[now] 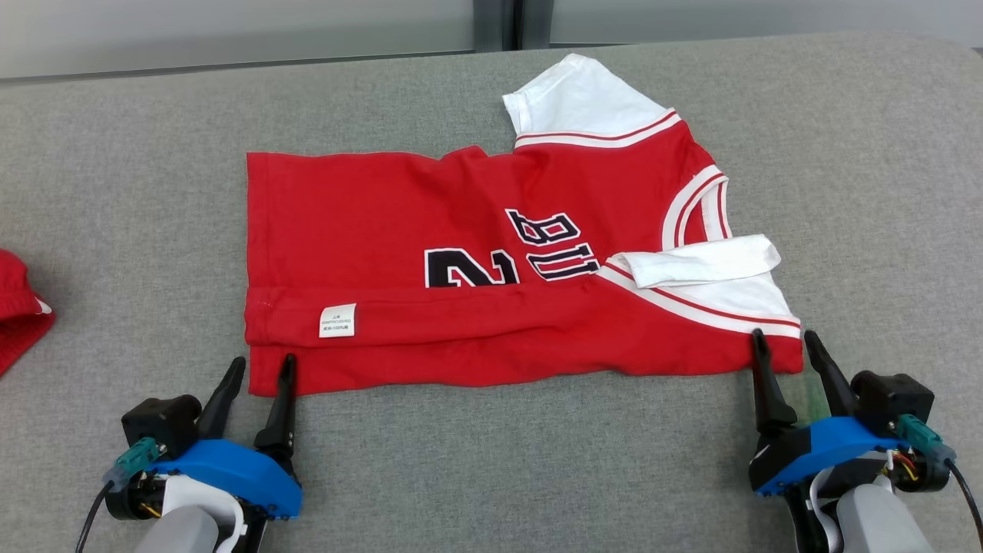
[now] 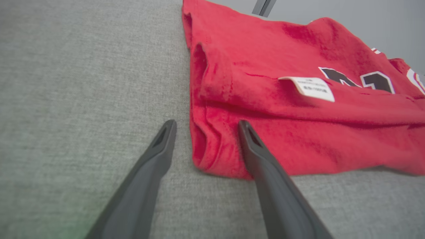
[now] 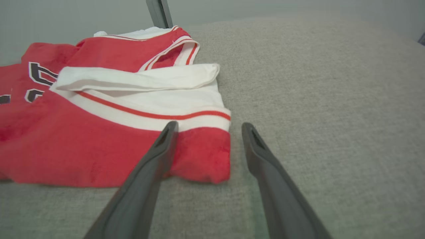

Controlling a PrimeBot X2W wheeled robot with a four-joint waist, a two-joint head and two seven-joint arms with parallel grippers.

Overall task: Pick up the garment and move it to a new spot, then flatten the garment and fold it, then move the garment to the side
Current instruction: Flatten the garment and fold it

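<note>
Locate garment (image 1: 461, 230) at centre of grey surface (image 1: 115, 192). Note left gripper (image 1: 263, 361) open astride 7 o'clock corner, right gripper (image 1: 783, 338) open astride 5 o'clock corner. Pinch all layers; lift evenly toward 12 o'clock.

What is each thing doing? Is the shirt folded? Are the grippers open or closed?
red jersey: lying on the grey surface, near edge folded over, not held.
white sleeve: folded in over the front.
left gripper: open, at the jersey's near left corner.
right gripper: open, at its near right corner.
other red cloth: lying at the left edge.
</note>
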